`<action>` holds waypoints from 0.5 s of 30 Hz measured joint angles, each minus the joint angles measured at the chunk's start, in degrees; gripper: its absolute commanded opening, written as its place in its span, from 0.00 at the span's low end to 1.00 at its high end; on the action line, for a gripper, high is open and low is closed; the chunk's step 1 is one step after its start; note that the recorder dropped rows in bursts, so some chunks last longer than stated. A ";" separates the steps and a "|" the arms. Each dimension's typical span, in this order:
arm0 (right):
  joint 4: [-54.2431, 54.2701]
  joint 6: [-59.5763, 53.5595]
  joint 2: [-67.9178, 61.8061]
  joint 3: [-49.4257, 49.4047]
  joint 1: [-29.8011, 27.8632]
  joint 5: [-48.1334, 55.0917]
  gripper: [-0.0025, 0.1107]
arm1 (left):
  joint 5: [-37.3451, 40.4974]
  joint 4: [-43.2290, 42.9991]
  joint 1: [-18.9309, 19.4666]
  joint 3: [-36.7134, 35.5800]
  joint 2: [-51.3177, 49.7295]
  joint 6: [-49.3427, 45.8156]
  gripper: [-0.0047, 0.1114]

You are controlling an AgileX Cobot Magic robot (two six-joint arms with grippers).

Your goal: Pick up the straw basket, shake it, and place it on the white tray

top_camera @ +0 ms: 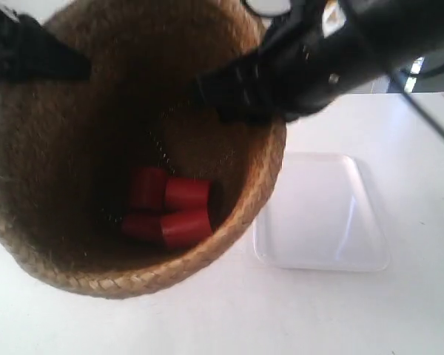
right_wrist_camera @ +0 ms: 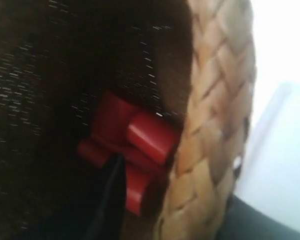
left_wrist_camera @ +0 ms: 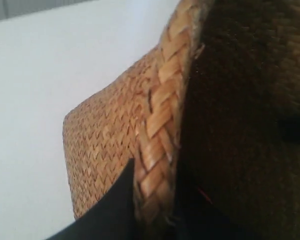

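Note:
The straw basket [top_camera: 59,222] fills the exterior view's left and middle, large and slightly blurred, its dark inside facing the camera. It seems held above the table. My left gripper [left_wrist_camera: 155,200] is shut on its braided rim [left_wrist_camera: 162,100], with one black finger [left_wrist_camera: 110,210] outside the wall. My right gripper [right_wrist_camera: 185,210] is shut on the opposite rim [right_wrist_camera: 215,125], with one finger [right_wrist_camera: 107,200] inside; in the exterior view it is the right gripper [top_camera: 240,92]. The white tray [top_camera: 322,214] lies flat on the table beside the basket, apart from it; the right wrist view shows the tray [right_wrist_camera: 280,160] too.
Several red cups [top_camera: 166,207] lie on their sides at the basket's bottom; the right wrist view shows these cups [right_wrist_camera: 135,140] close to my inner finger. The white table [top_camera: 296,318] runs around the tray. The arm at the exterior view's left [top_camera: 37,52] crosses the far rim.

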State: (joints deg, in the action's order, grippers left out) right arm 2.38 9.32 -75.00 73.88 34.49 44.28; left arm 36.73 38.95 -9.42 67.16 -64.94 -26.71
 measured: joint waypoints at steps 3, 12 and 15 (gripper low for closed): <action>-8.64 6.58 3.82 -0.68 1.62 -6.62 0.02 | -5.70 -4.84 -0.49 1.13 3.44 4.55 0.04; -12.25 9.55 -3.17 -3.64 1.08 -0.42 0.02 | -1.43 -10.54 0.01 -3.68 -0.59 9.33 0.04; -10.33 8.38 -2.89 -1.36 1.08 1.57 0.02 | 0.07 -9.64 0.03 -1.85 -0.45 9.14 0.04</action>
State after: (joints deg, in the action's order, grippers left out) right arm -7.95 17.70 -77.89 72.53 35.57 45.86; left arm 36.80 29.30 -9.39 65.31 -65.39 -17.57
